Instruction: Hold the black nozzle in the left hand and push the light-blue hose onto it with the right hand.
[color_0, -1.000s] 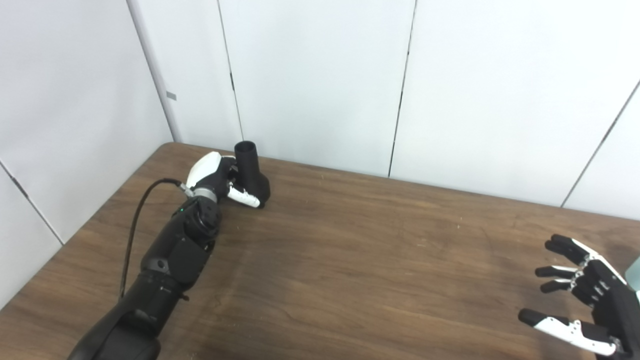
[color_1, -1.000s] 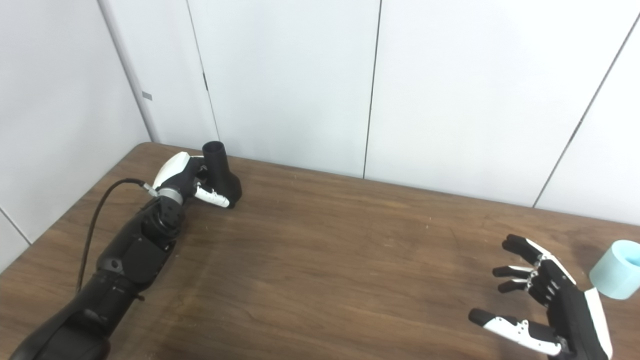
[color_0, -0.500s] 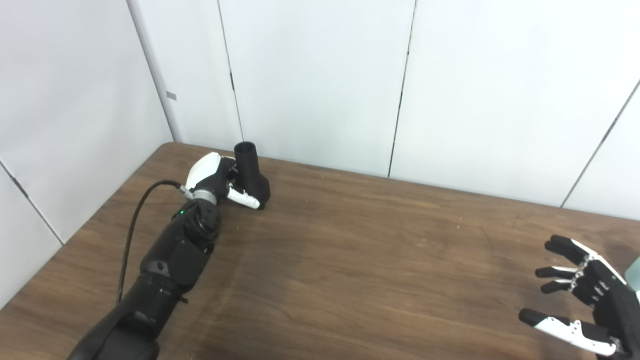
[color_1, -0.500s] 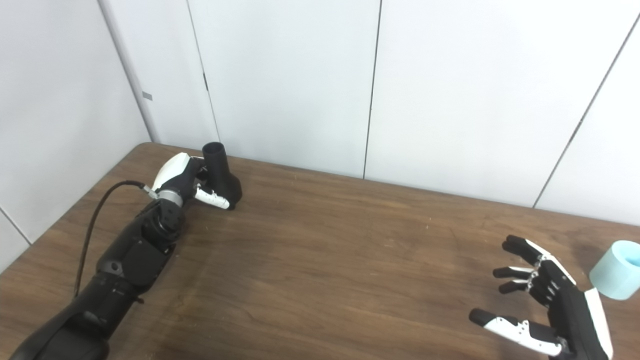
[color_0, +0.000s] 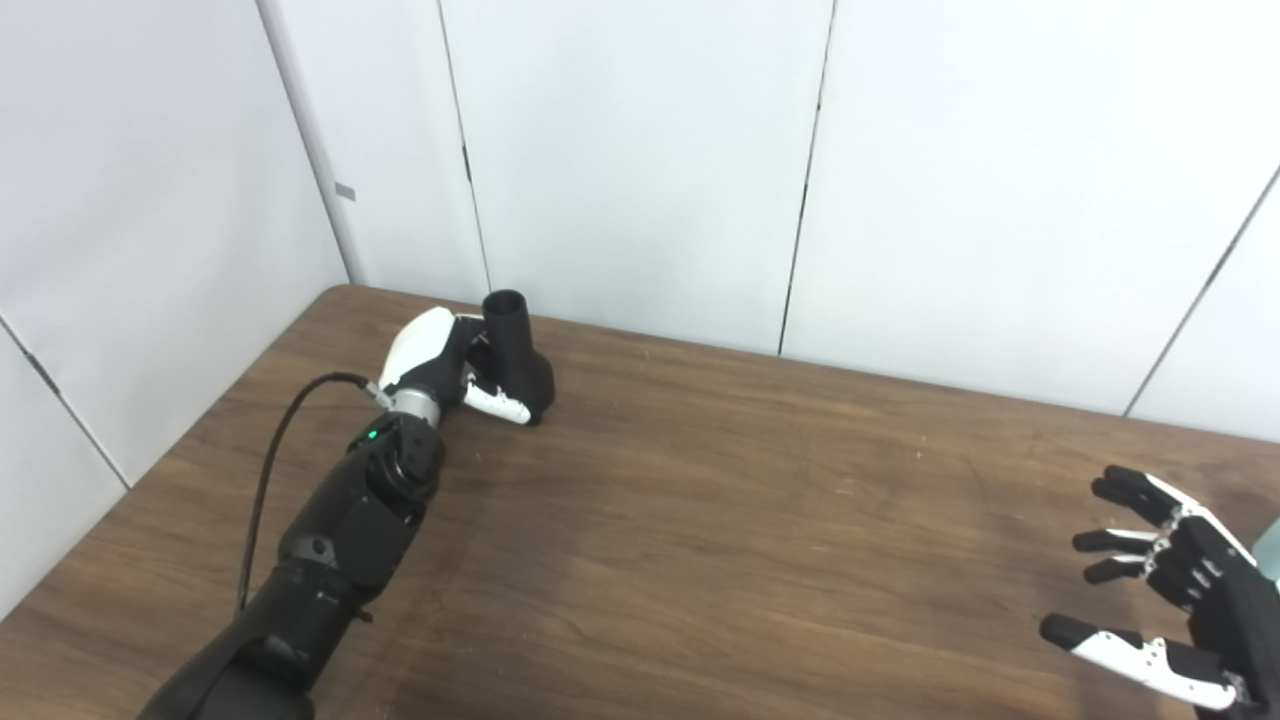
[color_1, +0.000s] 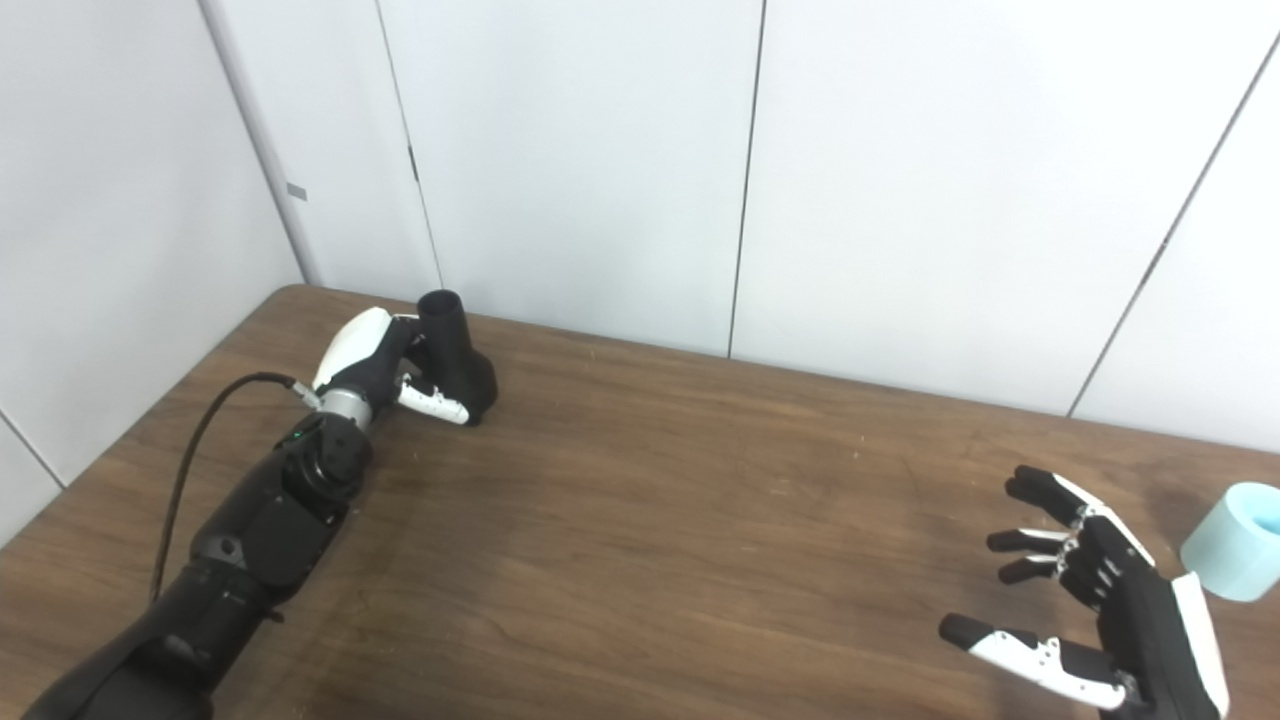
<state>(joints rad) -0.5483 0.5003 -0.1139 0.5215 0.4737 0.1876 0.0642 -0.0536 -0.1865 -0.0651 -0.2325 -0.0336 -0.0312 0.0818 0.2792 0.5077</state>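
since a second ago, left hand (color_0: 440, 352) and black nozzle (color_0: 516, 352) have shifted slightly right along far-left table (color_0: 700, 520); fingers wrapped round nozzle, open end up. right hand (color_1: 1110, 600) unchanged, spread wide and empty, near right edge. light-blue hose (color_1: 1232, 538) sits just right of it, apart. step in hand: securing nozzle. next move likely calls for right hand to reach right and grasp hose.
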